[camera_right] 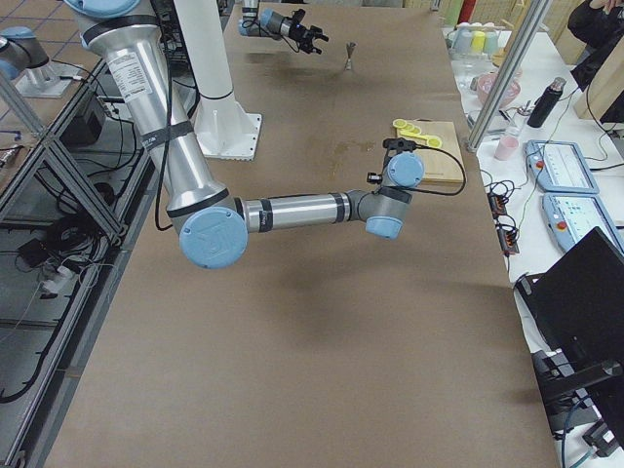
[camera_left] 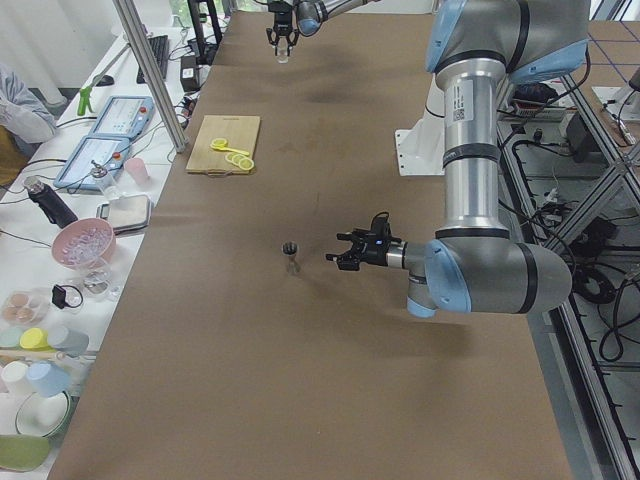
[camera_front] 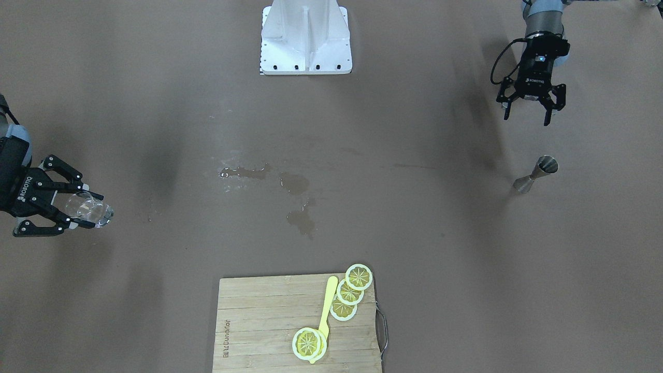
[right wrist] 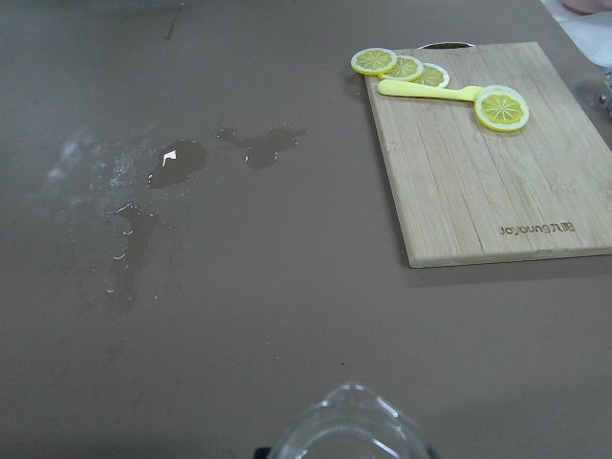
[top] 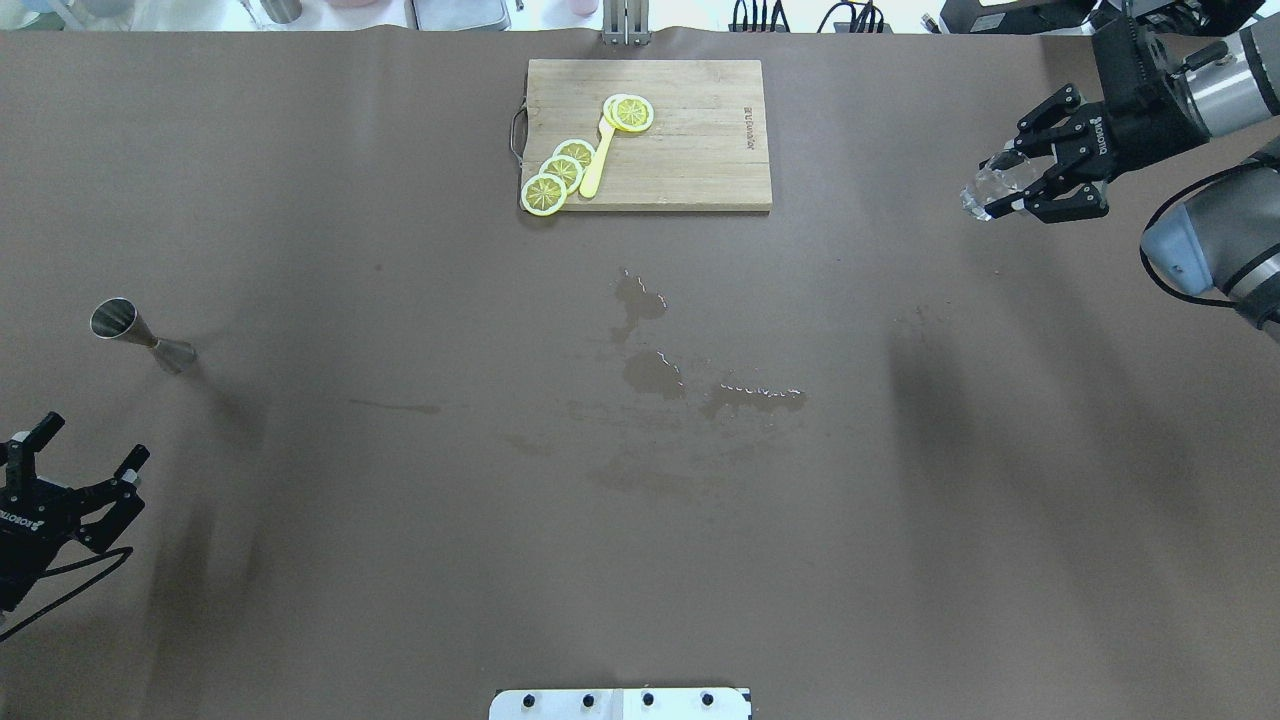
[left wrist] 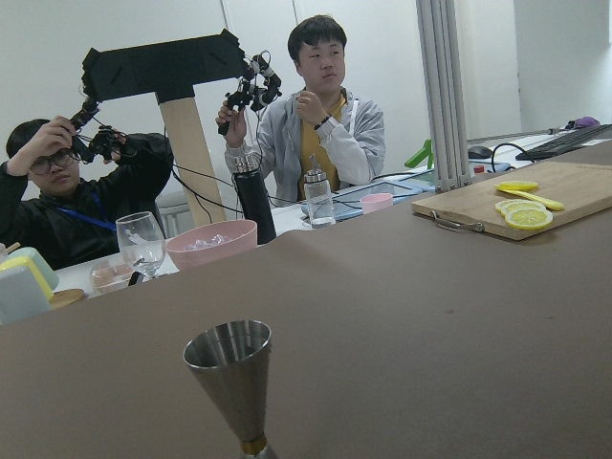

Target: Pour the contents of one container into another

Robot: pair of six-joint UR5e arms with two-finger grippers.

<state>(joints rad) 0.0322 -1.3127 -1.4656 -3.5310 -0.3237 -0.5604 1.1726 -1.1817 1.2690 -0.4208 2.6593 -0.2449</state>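
Observation:
The small clear glass cup [camera_front: 89,210] hangs above the table, tipped on its side, and my right gripper [camera_front: 96,211] is shut on it. From overhead, the cup [top: 998,183] and right gripper [top: 995,187] sit at the far right, level with the cutting board. The cup's rim [right wrist: 349,426] fills the bottom of the right wrist view. The grey steel jigger [camera_front: 536,174] stands upright on the table at the other end [top: 140,335]. My left gripper [camera_front: 527,119] hovers open and empty a short way from it [top: 95,438]. The jigger [left wrist: 234,382] looms close in the left wrist view.
A wooden cutting board [top: 690,140] with lemon slices [top: 560,172] and a yellow utensil [top: 597,160] lies at the far edge. Wet spill patches [top: 650,370] mark the table's middle. The white robot base [camera_front: 305,36] stands at the near edge. Operators sit beyond the far edge.

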